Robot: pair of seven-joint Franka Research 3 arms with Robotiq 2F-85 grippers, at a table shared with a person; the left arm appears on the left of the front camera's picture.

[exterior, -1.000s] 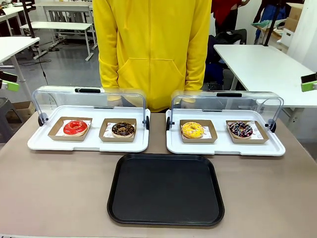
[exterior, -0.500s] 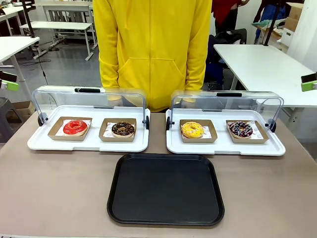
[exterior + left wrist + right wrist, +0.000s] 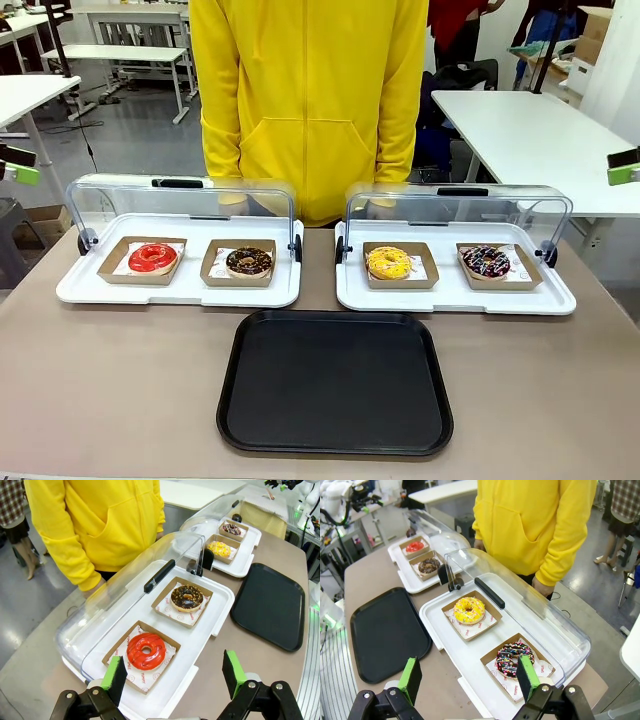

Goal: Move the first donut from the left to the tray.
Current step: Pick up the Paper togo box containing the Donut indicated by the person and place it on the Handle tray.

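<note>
The first donut from the left point(image 3: 152, 257) has glossy red icing and sits in a brown cardboard holder on the left white tray; it also shows as the red donut point(image 3: 146, 650) in the left wrist view and, far off, as the red donut point(image 3: 414, 546) in the right wrist view. The black tray point(image 3: 335, 380) lies bare at the near middle of the table, seen too as the tray point(image 3: 270, 605) and the tray point(image 3: 387, 632). My left gripper point(image 3: 174, 675) hangs open above and short of the red donut. My right gripper point(image 3: 468, 676) is open over the right white tray's near side.
A chocolate donut point(image 3: 248, 261) sits right of the red one. The right white tray point(image 3: 455, 298) holds a yellow donut point(image 3: 388, 262) and a sprinkled donut point(image 3: 486, 262). Both clear domed lids point(image 3: 180, 200) stand tipped back. A person in a yellow hoodie point(image 3: 310, 100) stands at the far edge.
</note>
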